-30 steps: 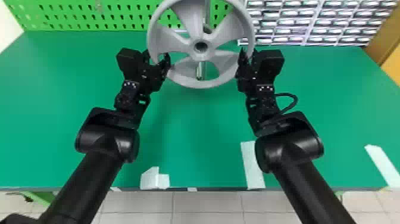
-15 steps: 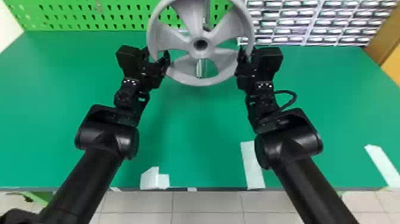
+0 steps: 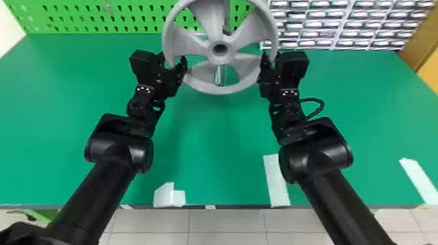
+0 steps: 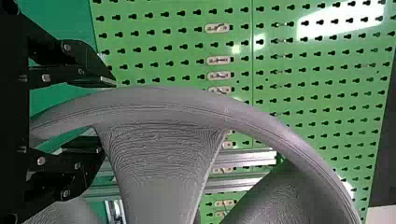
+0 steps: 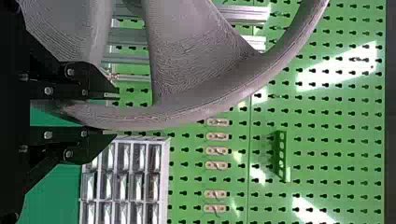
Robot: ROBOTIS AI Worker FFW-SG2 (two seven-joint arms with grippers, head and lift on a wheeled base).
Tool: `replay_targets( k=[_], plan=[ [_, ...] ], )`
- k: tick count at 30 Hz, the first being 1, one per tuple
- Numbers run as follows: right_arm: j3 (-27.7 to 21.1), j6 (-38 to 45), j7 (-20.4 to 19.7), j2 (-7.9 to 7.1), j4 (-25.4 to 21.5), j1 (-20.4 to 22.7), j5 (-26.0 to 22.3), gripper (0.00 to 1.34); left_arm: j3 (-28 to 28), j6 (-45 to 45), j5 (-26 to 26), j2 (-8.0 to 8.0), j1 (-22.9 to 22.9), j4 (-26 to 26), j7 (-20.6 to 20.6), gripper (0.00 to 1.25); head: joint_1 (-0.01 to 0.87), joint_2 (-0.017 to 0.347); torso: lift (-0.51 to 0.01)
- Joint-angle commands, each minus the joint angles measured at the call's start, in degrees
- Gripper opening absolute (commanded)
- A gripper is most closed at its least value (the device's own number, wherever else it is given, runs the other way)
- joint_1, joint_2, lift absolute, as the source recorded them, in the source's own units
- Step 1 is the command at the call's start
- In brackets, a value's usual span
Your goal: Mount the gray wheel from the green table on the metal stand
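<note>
Relative to 1.0 s earlier, the gray wheel [image 3: 223, 59] and both grippers have shifted slightly toward the head view's top edge. The left gripper [image 3: 172, 57] stands open astride the wheel's rim on the robot's left; in the left wrist view, narrow gaps separate its 2 fingers from the rim. The right gripper [image 3: 271, 55] is closed on the rim at the opposite side, 1 finger inside and 1 outside. The wheel is raised above the green table [image 3: 211, 136], its hub and spokes facing the head camera. Behind it, the metal stand [image 3: 227, 16] shows between the spokes; the hub's bore appears dark. The 2 forearms lie well apart, with tabletop between them and beyond each. Along the far edge are the green pegboard [image 3: 140, 13] and, right of the wheel, the small-parts drawer cabinet [image 3: 339, 26]. A perforated green bracket [image 5: 281, 156] projects from the pegboard. White tape strips [image 3: 276, 182] lie at the near edge, above the tiled floor [image 3: 225, 221].
</note>
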Motion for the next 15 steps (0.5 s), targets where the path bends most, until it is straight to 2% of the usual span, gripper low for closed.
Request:
replay_targets(
  k=[1, 15],
  plan=[
    [-0.1, 0.0, -1.4, 0.03, 0.2, -0.2, 0.0, 0.19, -0.2, -0.2, 0.0, -0.04, -0.1, 0.6, 5.9, 0.5, 0.867, 0.052, -0.1],
    [0.0, -0.4, -1.5, -0.06, 1.3, -0.8, 0.0, 0.19, -0.7, -1.5, -0.4, -0.04, -1.3, 3.0, 6.4, 0.5, 0.867, 0.052, -0.1]
  ],
)
